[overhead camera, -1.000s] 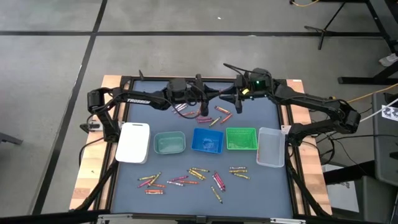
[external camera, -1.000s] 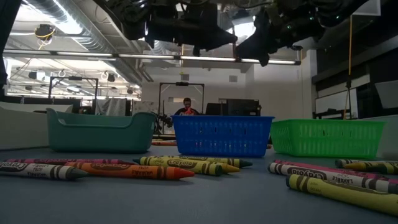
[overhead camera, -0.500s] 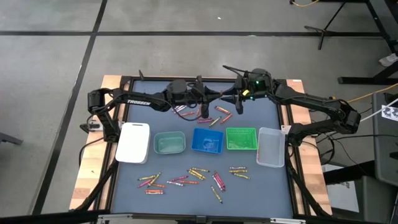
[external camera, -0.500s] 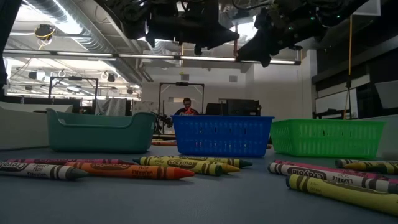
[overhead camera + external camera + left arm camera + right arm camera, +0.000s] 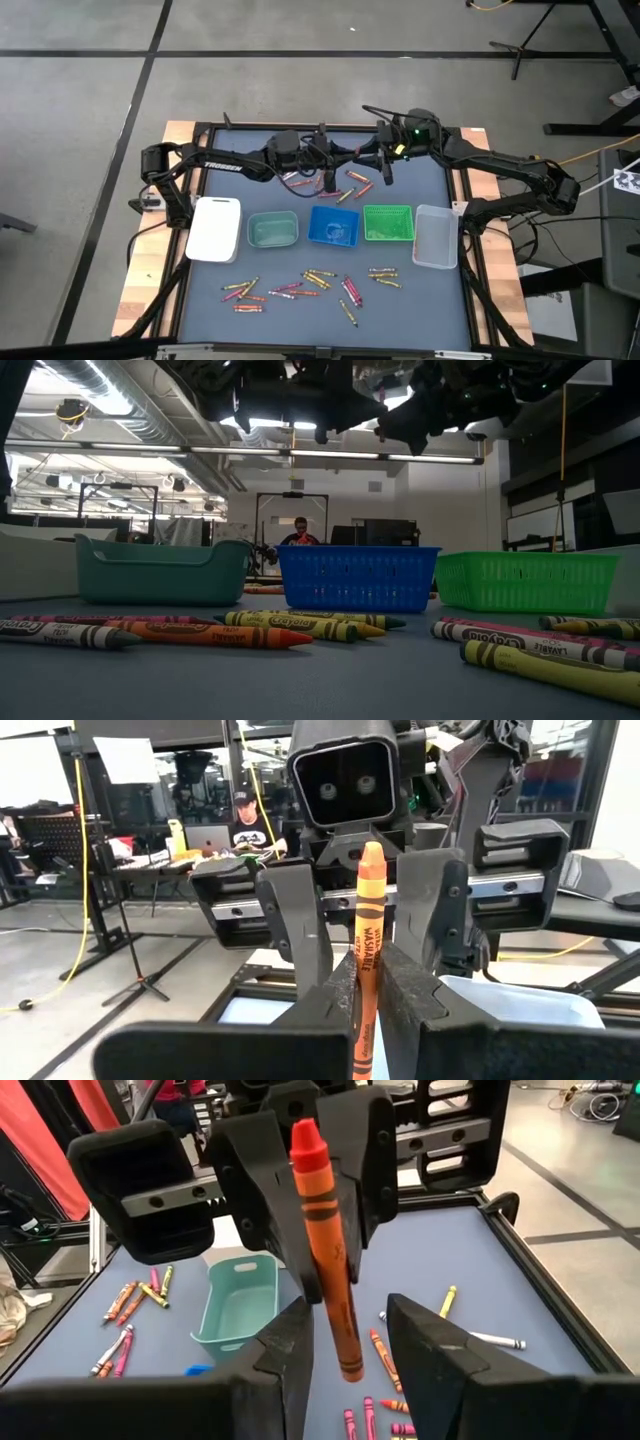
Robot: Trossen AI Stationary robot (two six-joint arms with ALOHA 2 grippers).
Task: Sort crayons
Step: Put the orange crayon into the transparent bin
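Five trays are lined up across the middle of the table [image 5: 440, 195] in the high view: a white tray [image 5: 215, 229] toward 9 o'clock, then a teal tray [image 5: 272, 229], a blue basket [image 5: 334, 225], a green basket [image 5: 388, 222] and a clear tray [image 5: 435, 236] toward 3 o'clock. Something small and indistinct is seen inside the blue basket; the contents of the others cannot be told.

Loose crayons [image 5: 315, 281] are scattered toward 6 o'clock of the row, and a smaller group [image 5: 352, 185] lies toward 12 o'clock, beneath the arms.

An orange crayon [image 5: 367, 950] is held in the air above the 12 o'clock part of the table, clenched upright between the fingers of the left gripper [image 5: 365, 985]. The right gripper [image 5: 345, 1335] is placed directly opposite, its fingers spread on either side of the same crayon; whether they touch it cannot be told.

A person [image 5: 300, 532] is seen seated in the room beyond the blue basket.
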